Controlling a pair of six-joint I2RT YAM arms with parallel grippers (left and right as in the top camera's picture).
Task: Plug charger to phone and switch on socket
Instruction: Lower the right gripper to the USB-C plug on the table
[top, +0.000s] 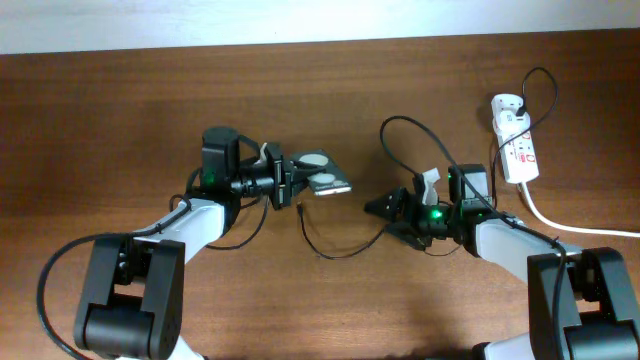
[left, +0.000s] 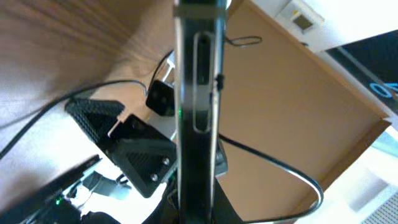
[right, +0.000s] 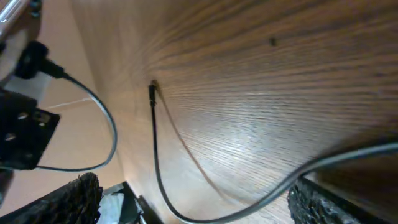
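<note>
My left gripper (top: 288, 185) is shut on one end of the black phone (top: 328, 180), which shows two white glare spots. In the left wrist view the phone (left: 196, 93) stands edge-on between the jaws (left: 196, 208). The thin black charger cable (top: 345, 248) lies on the table, and its plug tip (top: 300, 208) rests just below the phone, apart from it. My right gripper (top: 385, 207) is open, low over the cable. In the right wrist view the cable (right: 155, 155) runs between the spread fingers (right: 199, 208) to the plug tip (right: 152, 87). The white socket strip (top: 516, 140) lies at the far right.
The strip's thick white cord (top: 560, 225) runs off the right edge. The charger cable loops up (top: 400, 125) behind the right arm. The right gripper shows in the left wrist view (left: 118, 134), close to the phone.
</note>
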